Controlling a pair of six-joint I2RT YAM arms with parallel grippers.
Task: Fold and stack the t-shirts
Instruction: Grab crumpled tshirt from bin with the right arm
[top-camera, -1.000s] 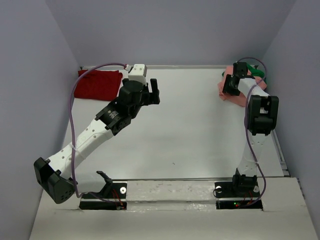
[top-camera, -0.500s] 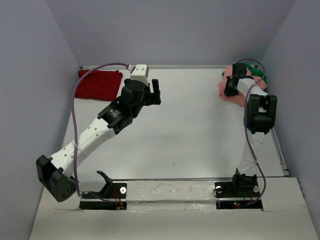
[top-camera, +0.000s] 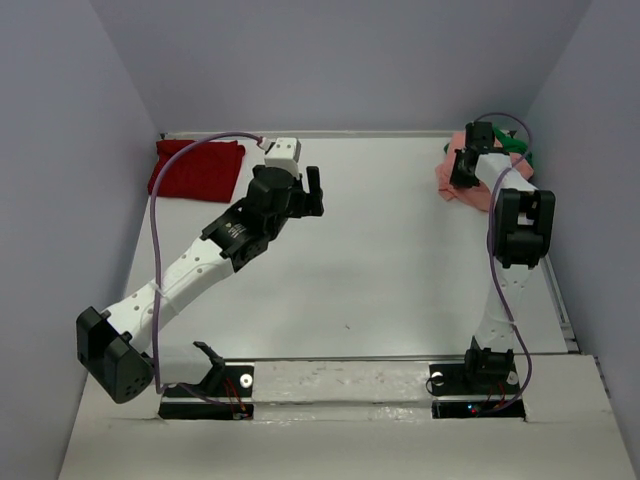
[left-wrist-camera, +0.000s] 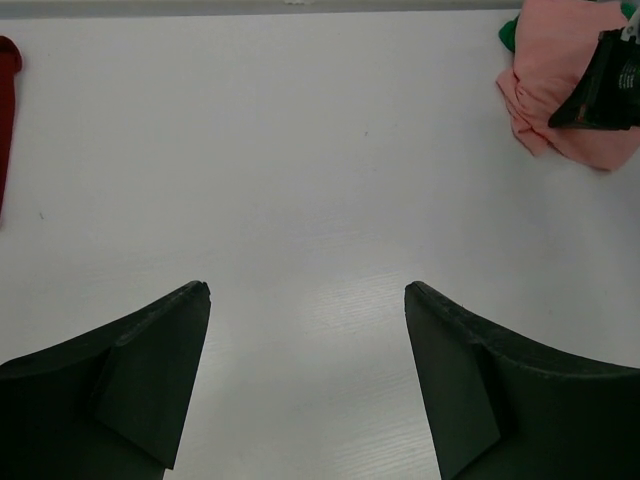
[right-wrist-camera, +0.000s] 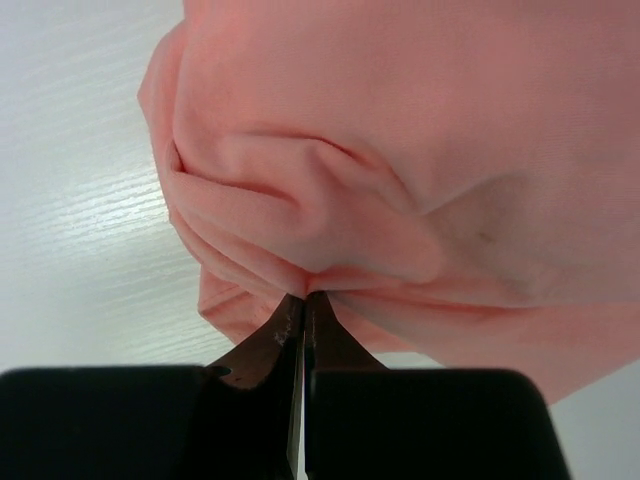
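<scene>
A white table (top-camera: 380, 280) fills the floor of a booth with plain pale grey-lavender walls (top-camera: 330, 60), and both arms are bolted at its near edge. At the far right corner lies the salmon-pink cloth t-shirt (top-camera: 446, 180), bunched into a loose, wrinkled heap. Just behind it, against the right wall, a bit of the bright green cloth t-shirt (top-camera: 516, 148) shows, touching or partly under the pink one. The right gripper (right-wrist-camera: 303, 297) reaches down onto the pink heap. In the right wrist view its two black fingers are pressed together with no gap between them, pinching a fold of the pink fabric at their tips, and the cloth puckers into creases that run toward the pinch. The dark red cloth t-shirt (top-camera: 196, 170) lies flat as a folded rectangle at the far left corner, well apart from the other two. The left gripper (left-wrist-camera: 307, 290) hangs above bare table in the left-centre area, near the red shirt but not touching it. Its black fingers (left-wrist-camera: 150, 370) stand wide apart and hold nothing. A purple cable (top-camera: 155, 230) loops over the left arm.
</scene>
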